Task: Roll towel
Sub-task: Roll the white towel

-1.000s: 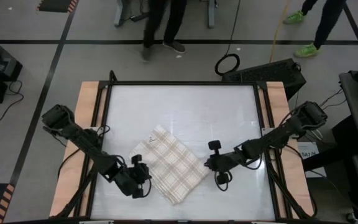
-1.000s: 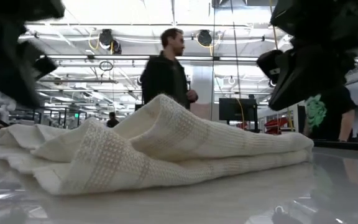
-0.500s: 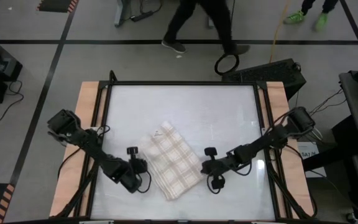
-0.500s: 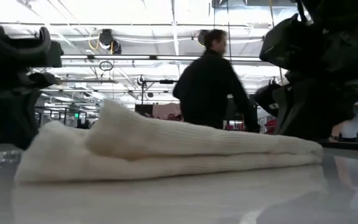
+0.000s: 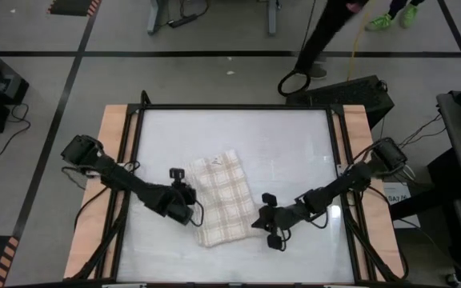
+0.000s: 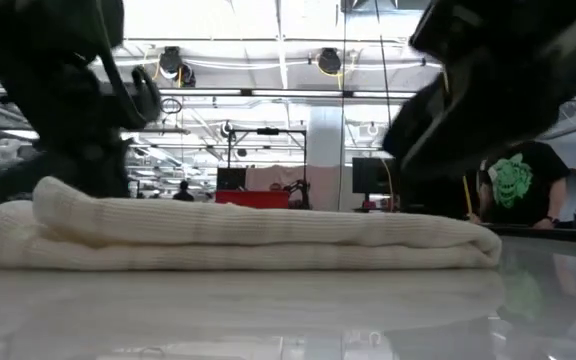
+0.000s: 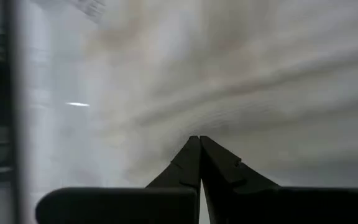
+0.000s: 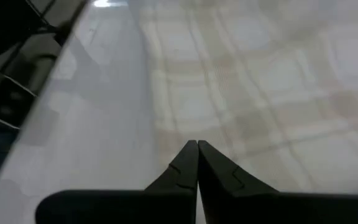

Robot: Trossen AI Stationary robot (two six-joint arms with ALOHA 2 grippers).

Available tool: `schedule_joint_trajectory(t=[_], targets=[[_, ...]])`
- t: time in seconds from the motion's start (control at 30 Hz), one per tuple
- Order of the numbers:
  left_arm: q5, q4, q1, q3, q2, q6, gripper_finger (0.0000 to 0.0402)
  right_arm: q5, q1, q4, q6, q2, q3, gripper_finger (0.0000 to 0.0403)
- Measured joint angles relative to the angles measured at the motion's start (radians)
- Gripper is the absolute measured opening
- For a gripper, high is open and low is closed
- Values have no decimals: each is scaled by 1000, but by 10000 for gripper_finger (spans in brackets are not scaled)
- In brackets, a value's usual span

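The towel [image 5: 221,198], cream with a beige plaid check, lies folded flat on the white table top, its long sides running near to far; a small tag [image 5: 212,161] shows at its far end. In the low view the towel [image 6: 248,235] is a low, flat pile. My left gripper [image 5: 190,211] is shut at the towel's left long edge. My right gripper [image 5: 255,221] is shut at the right long edge, closer to the near end. Both point slanting down at the cloth. My left gripper has its shut fingertips [image 7: 197,140] against the towel's left long edge [image 5: 196,210], coming slanting down from the table's left. The towel lies flat on the table. My right gripper has its shut fingertips [image 8: 196,145] at the towel's right long edge [image 8: 185,124], slanting down from the table's right; the cloth there lies flat.
The white table top [image 5: 294,144] has a black frame and wooden side rails [image 5: 112,160]. Bare table lies beyond the towel's far end and to both sides. A person [image 5: 326,32] walks on the floor past the far edge.
Both shut grippers have closed in on the towel, the left toward the right and far edges, the right toward the left and near edges, both rolling at the wrist. The towel has turned clockwise from a diagonal lie to near-to-far, become narrower, and its raised hump has flattened.
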State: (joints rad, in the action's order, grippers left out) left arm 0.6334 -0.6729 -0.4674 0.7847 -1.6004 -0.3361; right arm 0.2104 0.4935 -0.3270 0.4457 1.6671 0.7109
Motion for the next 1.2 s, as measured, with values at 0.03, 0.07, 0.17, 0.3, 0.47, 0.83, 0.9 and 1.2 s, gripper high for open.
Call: schedule_joint_trajectory(t=[0.03, 0.07, 0.17, 0.3, 0.47, 0.83, 0.9, 1.2], targets=[[-60, -21, -6, 0, 20, -21, 8, 0, 0, 17, -13, -25, 0, 0], [-113, -45, -16, 0, 41, -51, 8, 0, 0, 39, -28, -50, 0, 0], [-200, -99, -68, 0, 106, -182, 8, 3, 1, 152, -86, -127, 0, 0], [-212, 45, -172, 1, 157, -241, 9, 8, 19, 346, -226, -185, 1, 0], [-121, 364, -266, 1, 147, -207, 21, 0, 56, 405, -314, -164, 0, 22], [71, 807, -364, 3, -68, 159, 212, 184, 159, 309, -492, -92, 0, 188], [76, 817, -368, 17, -108, 185, 241, 189, 160, 267, -508, -70, 1, 215], [20, 817, -371, 99, -223, 270, 269, 210, 159, 139, -556, 70, 0, 244]])
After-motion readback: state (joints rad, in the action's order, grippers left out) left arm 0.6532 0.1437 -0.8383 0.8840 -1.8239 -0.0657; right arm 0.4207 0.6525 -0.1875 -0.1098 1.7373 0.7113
